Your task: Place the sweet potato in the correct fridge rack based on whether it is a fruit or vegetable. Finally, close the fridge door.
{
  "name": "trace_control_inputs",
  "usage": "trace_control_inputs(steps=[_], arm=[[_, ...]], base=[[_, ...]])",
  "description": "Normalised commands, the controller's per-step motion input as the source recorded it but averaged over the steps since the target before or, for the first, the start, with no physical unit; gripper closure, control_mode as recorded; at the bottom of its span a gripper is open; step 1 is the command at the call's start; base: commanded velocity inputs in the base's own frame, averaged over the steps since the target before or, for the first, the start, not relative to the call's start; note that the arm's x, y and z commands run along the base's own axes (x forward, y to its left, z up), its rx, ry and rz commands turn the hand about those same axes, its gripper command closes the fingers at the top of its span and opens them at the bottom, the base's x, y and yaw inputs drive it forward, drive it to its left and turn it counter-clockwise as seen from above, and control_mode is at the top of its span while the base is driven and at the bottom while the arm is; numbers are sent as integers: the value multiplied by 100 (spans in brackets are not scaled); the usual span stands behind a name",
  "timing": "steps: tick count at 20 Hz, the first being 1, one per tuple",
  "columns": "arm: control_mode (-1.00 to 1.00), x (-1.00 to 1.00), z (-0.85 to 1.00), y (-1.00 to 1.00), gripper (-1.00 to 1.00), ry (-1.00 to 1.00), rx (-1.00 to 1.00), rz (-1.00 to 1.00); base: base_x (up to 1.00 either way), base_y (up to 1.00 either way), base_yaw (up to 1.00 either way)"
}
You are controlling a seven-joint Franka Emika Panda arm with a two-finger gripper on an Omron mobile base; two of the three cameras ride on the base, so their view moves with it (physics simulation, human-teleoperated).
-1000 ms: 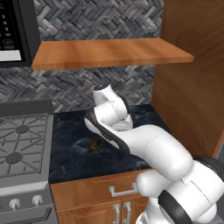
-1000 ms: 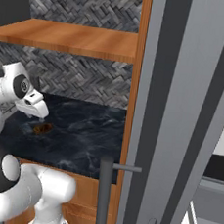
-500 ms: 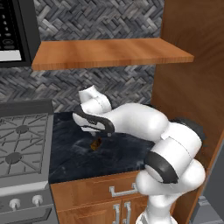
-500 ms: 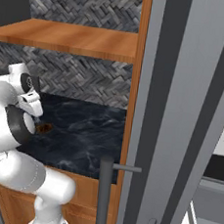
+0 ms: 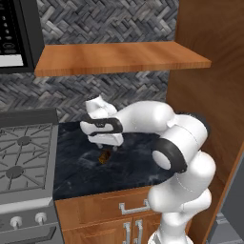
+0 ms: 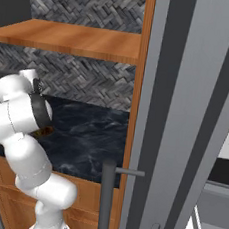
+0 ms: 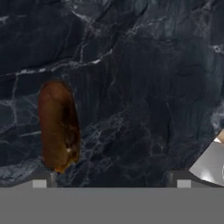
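Now: reach for pickup.
Gripper [image 5: 108, 147]: jaws spread wide, empty, hovering.
Potato [image 7: 58, 126]: on dark counter [image 5: 138, 162], at nine o'clock in hand view.
Next: shift over potato, descend, close.

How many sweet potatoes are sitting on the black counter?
1. The sweet potato lies on the dark marble counter, just below the open gripper, right of the stove. The arm hides part of the counter, so another may be out of sight.
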Motion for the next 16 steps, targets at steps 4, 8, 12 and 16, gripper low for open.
trace_control_inputs(steps=[4, 8, 12, 16], arm=[[-100, 3, -34, 11, -100, 0, 1, -1], [-100, 0, -38, 2, -100, -1, 1, 0], [-100, 8, -33, 0, -100, -1, 1, 0], [-100, 20, -21, 0, -100, 0, 5, 0]], base=[[0, 0, 0], [0, 0, 0], [0, 0, 0], [0, 0, 0]])
